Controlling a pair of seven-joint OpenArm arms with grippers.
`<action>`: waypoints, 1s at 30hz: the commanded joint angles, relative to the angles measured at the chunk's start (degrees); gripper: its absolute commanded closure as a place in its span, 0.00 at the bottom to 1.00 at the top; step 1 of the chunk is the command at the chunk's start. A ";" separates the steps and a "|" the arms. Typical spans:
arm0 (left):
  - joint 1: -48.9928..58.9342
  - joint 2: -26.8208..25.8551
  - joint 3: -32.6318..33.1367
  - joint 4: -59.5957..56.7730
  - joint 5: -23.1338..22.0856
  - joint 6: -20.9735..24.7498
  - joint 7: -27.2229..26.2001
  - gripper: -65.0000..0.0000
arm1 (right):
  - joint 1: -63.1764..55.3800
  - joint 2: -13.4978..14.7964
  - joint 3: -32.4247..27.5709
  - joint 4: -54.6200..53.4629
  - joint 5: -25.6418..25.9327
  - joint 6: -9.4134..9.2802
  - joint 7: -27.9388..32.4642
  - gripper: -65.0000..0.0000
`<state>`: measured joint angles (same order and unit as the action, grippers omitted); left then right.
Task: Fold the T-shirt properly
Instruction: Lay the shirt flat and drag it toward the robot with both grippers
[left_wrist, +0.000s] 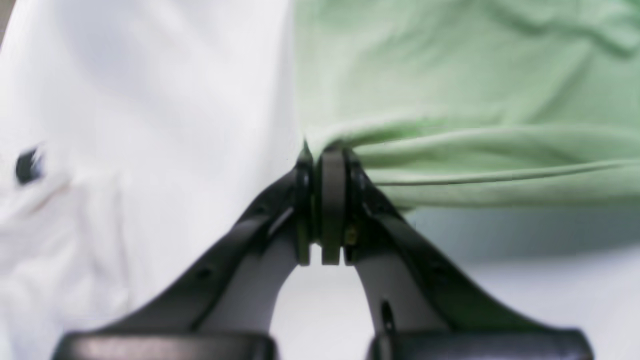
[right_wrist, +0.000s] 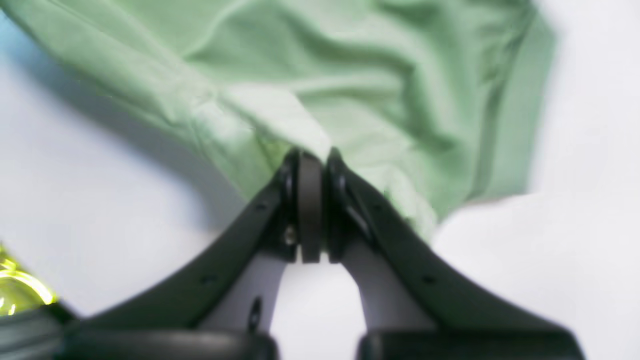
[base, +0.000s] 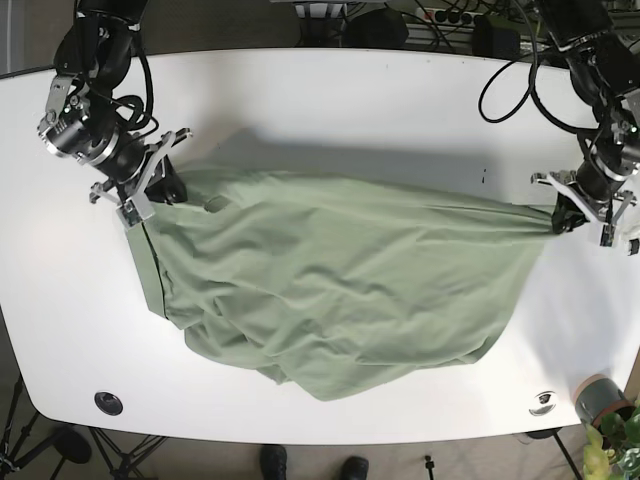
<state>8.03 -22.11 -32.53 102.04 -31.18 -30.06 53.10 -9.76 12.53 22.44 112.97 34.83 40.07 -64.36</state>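
A light green T-shirt (base: 330, 290) hangs stretched across the white table (base: 350, 100), lifted along its upper edge and sagging onto the tabletop below. My left gripper (base: 556, 219) is at the right of the base view, shut on the shirt's right corner; the left wrist view shows its jaws closed on bunched green fabric (left_wrist: 450, 165), with my left gripper (left_wrist: 325, 150) pinching the folds. My right gripper (base: 172, 187), at the left of the base view, is shut on the shirt's other corner. In the right wrist view my right gripper (right_wrist: 312, 155) clamps the cloth (right_wrist: 375, 90).
Cables (base: 510, 80) loop down behind the arm on the right. A round grommet (base: 108, 403) sits near the table's front left edge and another (base: 543, 398) at front right. A small pot with a plant (base: 610, 420) stands at the front right corner.
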 joint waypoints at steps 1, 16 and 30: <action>1.86 -0.79 -2.85 1.21 -0.51 -1.54 -1.28 1.00 | -1.10 -0.18 0.29 1.36 0.82 -0.07 1.46 1.00; 16.36 2.11 -13.49 0.86 -0.16 -5.94 -1.28 1.00 | -12.09 -1.68 3.98 0.83 0.73 -0.07 1.72 1.00; 27.00 5.54 -14.45 0.86 -0.16 -6.90 -1.37 1.00 | -17.71 -1.68 6.44 1.01 1.26 -0.07 1.98 1.00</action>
<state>33.67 -15.94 -46.35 102.06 -31.11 -37.12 52.64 -26.92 10.13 27.16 112.81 34.98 40.05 -63.26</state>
